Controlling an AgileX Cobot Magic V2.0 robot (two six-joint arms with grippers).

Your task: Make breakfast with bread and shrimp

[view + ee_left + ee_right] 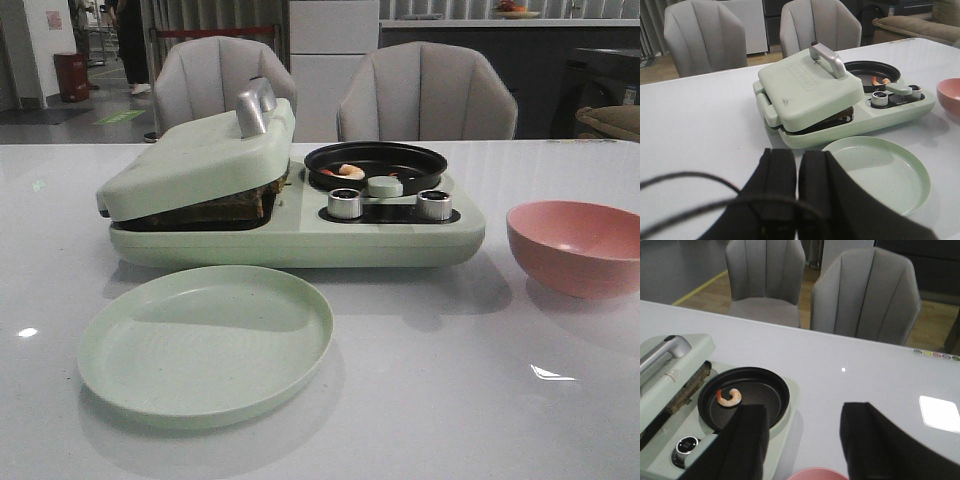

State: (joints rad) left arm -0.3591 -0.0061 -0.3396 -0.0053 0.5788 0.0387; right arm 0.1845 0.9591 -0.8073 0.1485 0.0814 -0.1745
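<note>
The bread [232, 205] lies inside the pale green breakfast maker [300, 235], under its lowered lid [200, 155]; only the dark crust edge shows, also in the left wrist view [839, 116] and the right wrist view [689, 388]. The curled pink-orange shrimp [345, 171] lies in the black round pan [375, 165]; it shows in the right wrist view [729, 397] too. My left gripper [796, 172] is shut and empty, above the table short of the green plate [880, 172]. My right gripper [802, 440] is open and empty, above the table beside the pan. Neither gripper shows in the front view.
An empty pale green plate [205, 340] sits in front of the maker. A pink bowl [578, 247] stands at the right, its rim below my right gripper [815, 474]. Two knobs [343, 205] are on the maker's front. Two grey chairs [425, 90] stand behind the table.
</note>
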